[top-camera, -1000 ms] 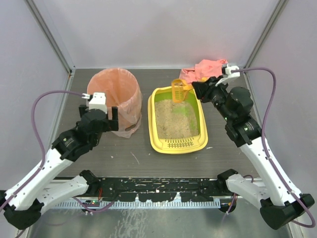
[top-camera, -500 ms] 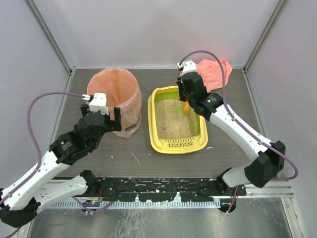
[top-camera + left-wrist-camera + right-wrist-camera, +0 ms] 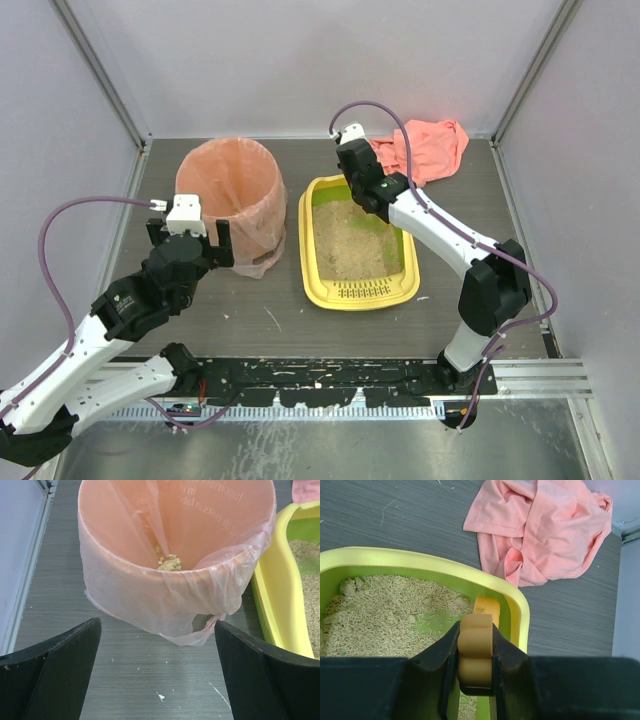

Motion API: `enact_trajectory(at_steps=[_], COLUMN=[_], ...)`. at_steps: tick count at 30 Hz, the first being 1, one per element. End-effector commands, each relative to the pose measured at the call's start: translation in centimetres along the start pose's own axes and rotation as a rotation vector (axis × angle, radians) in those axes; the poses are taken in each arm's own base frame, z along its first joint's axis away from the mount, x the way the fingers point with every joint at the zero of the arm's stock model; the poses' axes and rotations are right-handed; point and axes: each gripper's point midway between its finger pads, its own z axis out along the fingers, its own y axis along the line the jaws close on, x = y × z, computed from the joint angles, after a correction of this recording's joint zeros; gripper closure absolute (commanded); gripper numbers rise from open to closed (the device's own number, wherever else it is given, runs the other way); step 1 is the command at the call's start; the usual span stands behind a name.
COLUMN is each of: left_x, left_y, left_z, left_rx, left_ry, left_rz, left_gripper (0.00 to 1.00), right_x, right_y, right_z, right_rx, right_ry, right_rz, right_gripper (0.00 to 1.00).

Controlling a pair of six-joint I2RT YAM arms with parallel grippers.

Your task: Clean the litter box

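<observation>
The yellow litter box (image 3: 305,250) with green inner walls and sandy litter lies mid-table, its slotted grate at the near end. It also shows in the right wrist view (image 3: 395,555) and the left wrist view (image 3: 272,600). My right gripper (image 3: 368,200) hangs over the box's far end, shut on the orange scoop's handle (image 3: 476,645). The scoop's head is hidden under the arm in the top view. My left gripper (image 3: 193,238) is open and empty, just short of the pink-bagged bin (image 3: 225,175). Its fingers (image 3: 55,670) are spread wide.
The bin (image 3: 175,530) holds a few litter clumps (image 3: 167,562) at its bottom. A crumpled pink cloth (image 3: 425,148) lies at the back right, behind the box, and shows in the right wrist view (image 3: 545,525). Grey walls enclose the table on three sides.
My right arm has swung left from the box's far right corner to over its far end, carrying the scoop down into the box. My left arm has shifted slightly.
</observation>
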Motion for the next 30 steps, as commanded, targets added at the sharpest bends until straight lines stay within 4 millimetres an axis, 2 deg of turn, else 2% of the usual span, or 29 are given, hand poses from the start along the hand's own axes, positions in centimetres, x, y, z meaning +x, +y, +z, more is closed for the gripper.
enact_trajectory(at_steps=[1,8,16,23,30], left_x=[-0.6,-0.5,-0.5,-0.5,-0.5], left_y=[1.4,1.7,1.7,1.7,1.7], left_z=[-0.6,-0.8,-0.8,-0.8,-0.8], left_rx=[-0.048,-0.052,-0.054,-0.053,-0.052], left_ry=[-0.026,-0.039,-0.037,-0.037,-0.038], left_rz=[-0.021,-0.042,-0.04,-0.039,-0.041], left_gripper=[0.02,0.02,0.02,0.01,0.01], right_x=[-3.8,-3.0,-1.2,-1.2,-2.6], right_y=[-1.1,-0.1,0.9,1.6,2.8], right_z=[0.1,1.3,2.2,2.5,1.5], right_rx=[0.047,0.012,-0.043,-0.106,-0.2], right_ry=[-0.116,-0.162,-0.162,-0.18,-0.218], right_rz=[0.001,0.006,0.012,0.057,0.124], right_gripper=[0.99,0.99,0.99,0.99,0.99])
